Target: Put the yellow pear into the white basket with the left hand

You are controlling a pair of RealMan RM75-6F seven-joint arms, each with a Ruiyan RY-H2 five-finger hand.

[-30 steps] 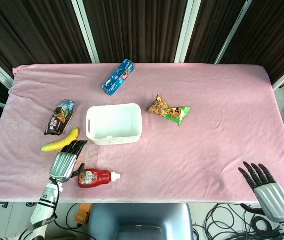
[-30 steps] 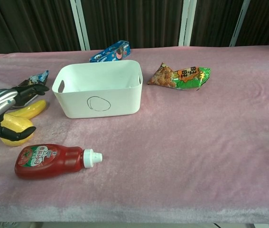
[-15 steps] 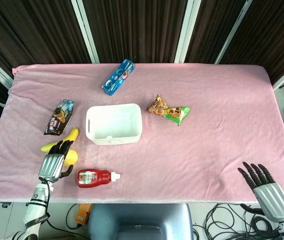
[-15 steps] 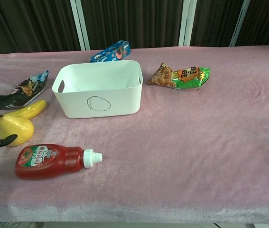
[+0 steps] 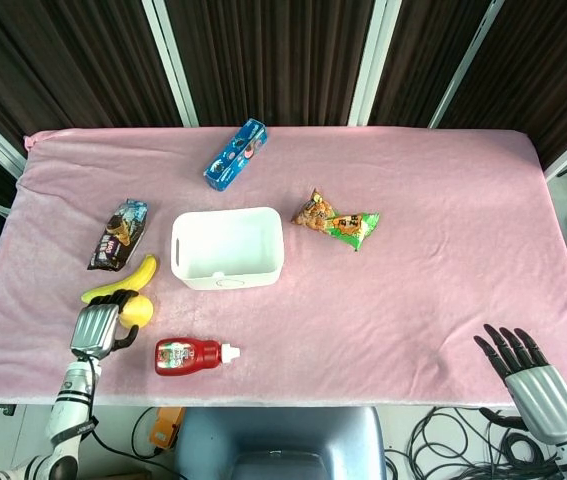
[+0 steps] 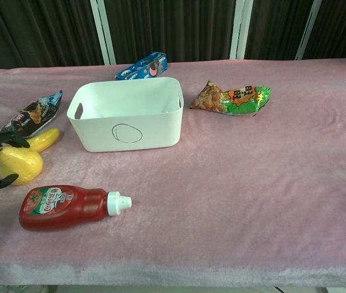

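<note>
Here the yellow pear [image 6: 19, 163] is being closed in on by the curling fingers of the left hand [image 5: 96, 326], near the table's [image 5: 443, 260] front-left corner, not yet grasped. The white basket [image 5: 227, 247] is lying further back and right. The right hand [image 5: 533, 378] is hanging released, holding nothing.

Dark curtains [image 5: 263, 60] — white vertical strips [image 5: 168, 60] — behind pink-covered table [image 5: 443, 260].

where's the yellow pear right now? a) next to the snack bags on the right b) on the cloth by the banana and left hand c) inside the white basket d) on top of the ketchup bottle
b: the yellow pear sits on the pink cloth just in front of the banana, with the left hand at its side, outside the white basket.
</note>
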